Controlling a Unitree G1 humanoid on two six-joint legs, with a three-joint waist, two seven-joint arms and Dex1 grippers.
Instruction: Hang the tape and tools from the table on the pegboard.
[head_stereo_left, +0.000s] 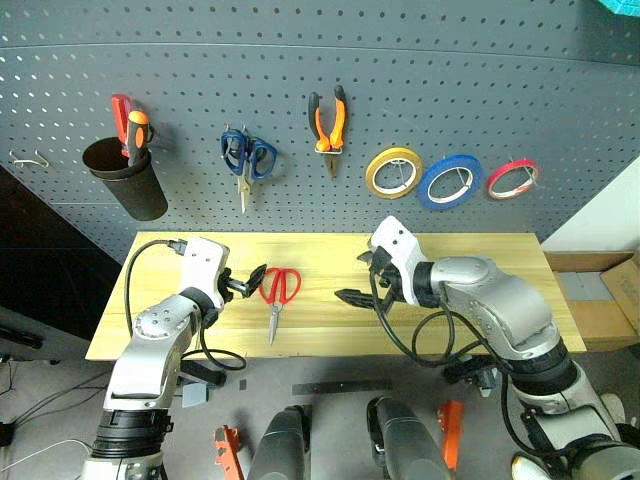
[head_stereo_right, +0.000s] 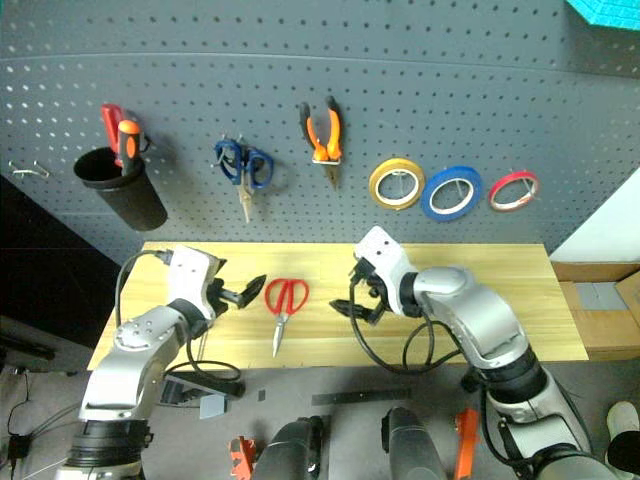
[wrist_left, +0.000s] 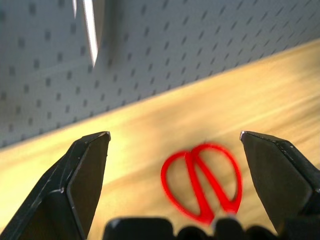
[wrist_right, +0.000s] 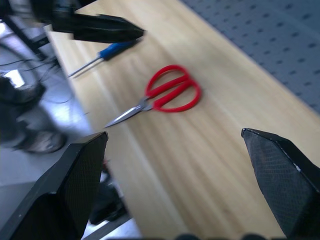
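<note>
Red-handled scissors (head_stereo_left: 281, 288) lie flat on the table (head_stereo_left: 480, 270), handles toward the pegboard (head_stereo_left: 450, 90). My left gripper (head_stereo_left: 246, 281) hovers open just left of them, and in the left wrist view the scissors (wrist_left: 202, 182) lie between its open fingers. My right gripper (head_stereo_left: 357, 278) is open above the table, right of the scissors and apart from them. The right wrist view shows the scissors (wrist_right: 170, 95) and a blue-handled screwdriver (wrist_right: 112, 50) lying beyond them near the table edge. The orange-handled pliers (head_stereo_left: 328, 120) and the thin red tape (head_stereo_left: 512, 178) hang on the pegboard.
A black cup (head_stereo_left: 128, 180) with red and orange screwdrivers hangs at the board's left, beside blue-handled scissors (head_stereo_left: 246, 158). Yellow (head_stereo_left: 392, 171) and blue (head_stereo_left: 450, 181) tape rolls hang left of the red one. A bare hook (head_stereo_left: 30, 158) is at the far left.
</note>
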